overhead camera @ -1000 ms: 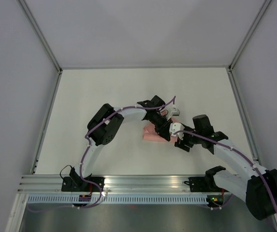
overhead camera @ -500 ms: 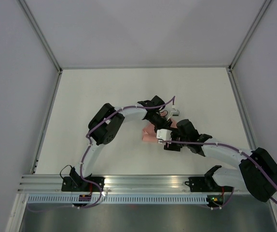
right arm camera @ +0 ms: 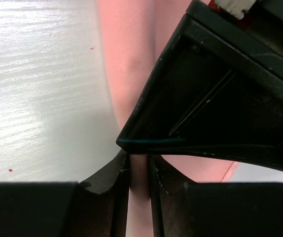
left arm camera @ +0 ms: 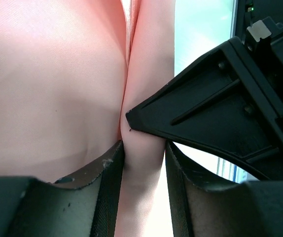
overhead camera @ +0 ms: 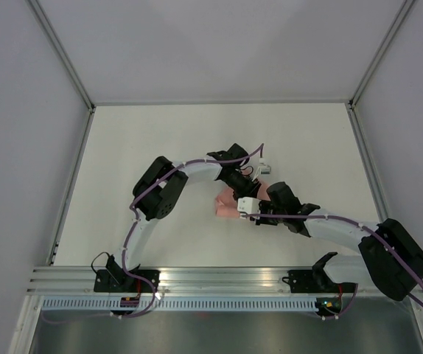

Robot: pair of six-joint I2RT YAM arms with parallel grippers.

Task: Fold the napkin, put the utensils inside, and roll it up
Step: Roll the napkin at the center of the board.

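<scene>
While tight in left pincer (left arm camera: 141,152) and right pincer (right arm camera: 138,163), the bunched napkin (left arm camera: 57,74).

On tabletop (overhead camera: 152,140) centre, napkin (overhead camera: 225,207); behind it, left jaws; before and right of it, right jaws (both touching it).

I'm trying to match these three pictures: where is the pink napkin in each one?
Top view: napkin, a small bundle mid-way on the white table.
Left wrist view: fills left and centre, a fold pinched in the left gripper.
Right wrist view: a strip top-centre, running down into the right gripper.
Shared landmark: the white table beside it.
</scene>
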